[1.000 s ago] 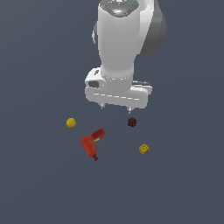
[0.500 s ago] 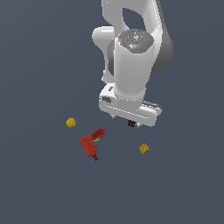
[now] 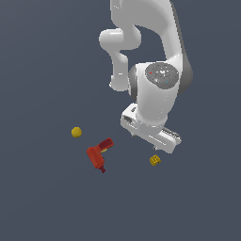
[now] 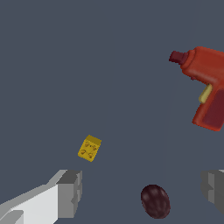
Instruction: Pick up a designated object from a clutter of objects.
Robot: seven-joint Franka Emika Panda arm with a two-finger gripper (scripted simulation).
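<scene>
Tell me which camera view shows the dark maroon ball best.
The wrist view. There the dark maroon ball shows whole, between the open pincer's two fingers, with the small yellow block and red drill farther off. The exterior view does not show it; the arm's hand presumably covers it.

The arm's casing [image 3: 155, 89] looks like smooth, glossy white plastic. The gripper's fingers [image 4: 70, 192] are matt grey. The red drill [image 4: 205, 87] seems plain plastic, the yellow block [image 4: 89, 148] studded, the maroon ball [image 4: 155, 201] dull, and the yellow ball [image 3: 76, 132] smooth and matt.
</scene>
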